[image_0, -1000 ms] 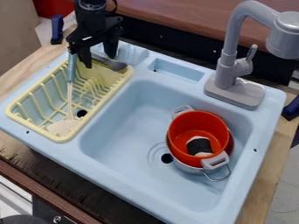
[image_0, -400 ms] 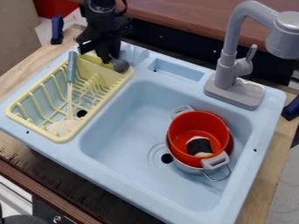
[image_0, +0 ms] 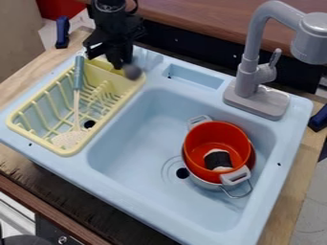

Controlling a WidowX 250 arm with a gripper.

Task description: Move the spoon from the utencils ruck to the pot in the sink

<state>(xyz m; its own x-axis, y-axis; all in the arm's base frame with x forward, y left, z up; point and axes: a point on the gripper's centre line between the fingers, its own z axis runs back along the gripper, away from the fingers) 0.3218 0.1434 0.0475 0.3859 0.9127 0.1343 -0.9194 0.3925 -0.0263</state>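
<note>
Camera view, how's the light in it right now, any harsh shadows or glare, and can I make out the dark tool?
Camera view: soft, fairly even light on the sink, no hard-edged shadows there; no strong glare on the faucet; the black tool shows little shading, so its parts run together.

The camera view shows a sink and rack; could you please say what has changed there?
The hand has shifted to the view's right, its spread fingers closing, apparently on the grey spoon, whose bowl has moved slightly right too. The rack, blue-handled utensil and red pot stayed put.
</note>
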